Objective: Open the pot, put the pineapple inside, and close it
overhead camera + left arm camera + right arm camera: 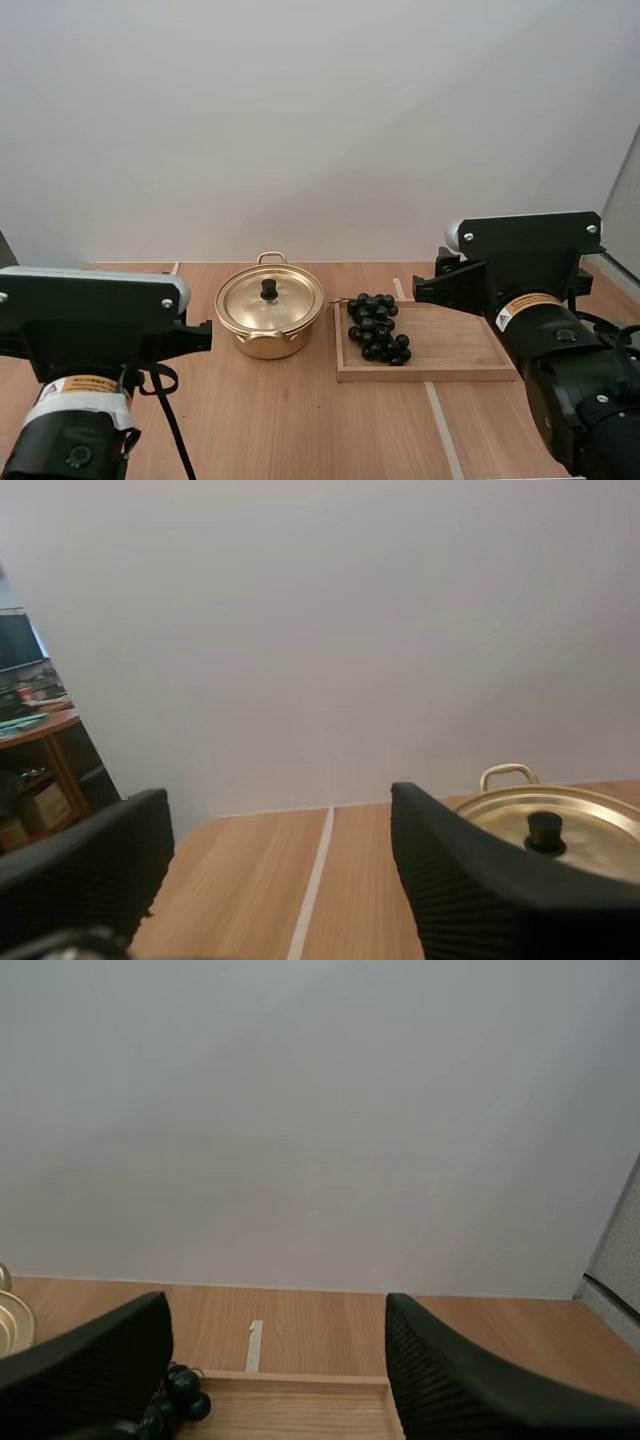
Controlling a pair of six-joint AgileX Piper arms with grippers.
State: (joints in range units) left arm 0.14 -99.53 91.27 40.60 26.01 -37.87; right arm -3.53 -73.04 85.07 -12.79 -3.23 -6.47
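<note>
Lid [288, 297] on pot [268, 345], grapes [377, 327], the only fruit, on tray [460, 345]; both pairs of jaws apart, empty: left should centre over the lid knob [269, 288], then lift straight.

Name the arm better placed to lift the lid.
Left. The lid sits closed on the pot, its knob close beyond the open left gripper. The right gripper faces the tray with grapes.

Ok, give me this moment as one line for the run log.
lid on pot | grapes on wooden tray beside pot | left gripper open, near pot | right gripper open, by tray
</note>
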